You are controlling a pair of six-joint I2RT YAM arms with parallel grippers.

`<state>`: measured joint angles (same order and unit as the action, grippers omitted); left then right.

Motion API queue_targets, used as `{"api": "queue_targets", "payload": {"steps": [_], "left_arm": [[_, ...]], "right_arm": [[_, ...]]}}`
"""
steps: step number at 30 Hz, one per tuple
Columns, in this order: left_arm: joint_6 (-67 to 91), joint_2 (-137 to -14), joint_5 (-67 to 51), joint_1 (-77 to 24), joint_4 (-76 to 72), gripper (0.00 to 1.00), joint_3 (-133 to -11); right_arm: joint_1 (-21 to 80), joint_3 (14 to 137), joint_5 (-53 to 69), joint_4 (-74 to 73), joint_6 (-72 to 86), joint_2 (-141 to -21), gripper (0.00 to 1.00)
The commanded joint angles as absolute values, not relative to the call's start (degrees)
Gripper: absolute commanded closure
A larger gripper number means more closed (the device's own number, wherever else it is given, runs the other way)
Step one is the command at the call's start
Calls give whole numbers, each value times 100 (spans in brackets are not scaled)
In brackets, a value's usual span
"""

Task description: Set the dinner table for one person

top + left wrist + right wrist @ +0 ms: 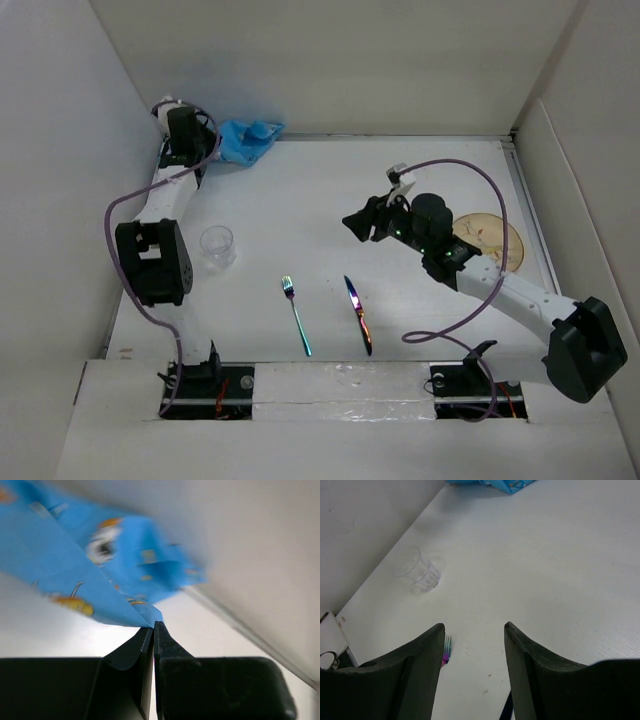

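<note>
Up in the upper left of the overhead view, the left gripper [215, 143] is stretched right to the back corner of the dinner table [330, 200]. Its wrist camera shows why: the two fingers [142, 645] are pressed together on a corner of the blue placemat [100, 555], which hangs crumpled near the back wall [260, 540]. That looks like a pinch grip taken so the cloth can be dragged out toward the middle and spread flat. A thin corner is probably the only hold that floppy fabric offers. The right gripper [352, 225] hangs over the centre right of the table with its jaws about half open and nothing between them. From its own camera it looks out past its fingers [427, 650] at the white surface, likely waiting its turn. The other pieces are scattered. The clear glass [217, 245] stands at centre left beside the left arm. The iridescent fork [296, 315] and knife [358, 313] lie side by side but apart near the lower middle. The tan plate [495, 240] sits at the right edge, partly behind the right arm. Nothing is arranged as a setting yet. The mat probably has to go down first, since the plate and cutlery belong on or around it.
</note>
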<state>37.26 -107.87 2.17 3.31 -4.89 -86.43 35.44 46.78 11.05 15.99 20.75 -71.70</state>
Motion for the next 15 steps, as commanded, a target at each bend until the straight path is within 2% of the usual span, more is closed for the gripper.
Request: {"api": "queue_targets", "payload": {"steps": [1, 9, 13, 15], "left_arm": [[3691, -9792, -428, -61, -835, 100, -9324], [4297, -9167, -1888, -535, -1142, 100, -10668], [4553, -8887, -2662, -536, -1678, 100, -10652], [4300, -8851, -2628, -536, -1670, 100, -10635]], "right_arm": [[3630, 4957, 748, 1732, 2013, -6839, 44], [3630, 5264, 35, 1301, 2118, -6320, 49], [3578, 5282, -377, 1248, 2118, -6249, 55], [3577, 5291, -483, 1266, 2092, -6345, 50]]}}
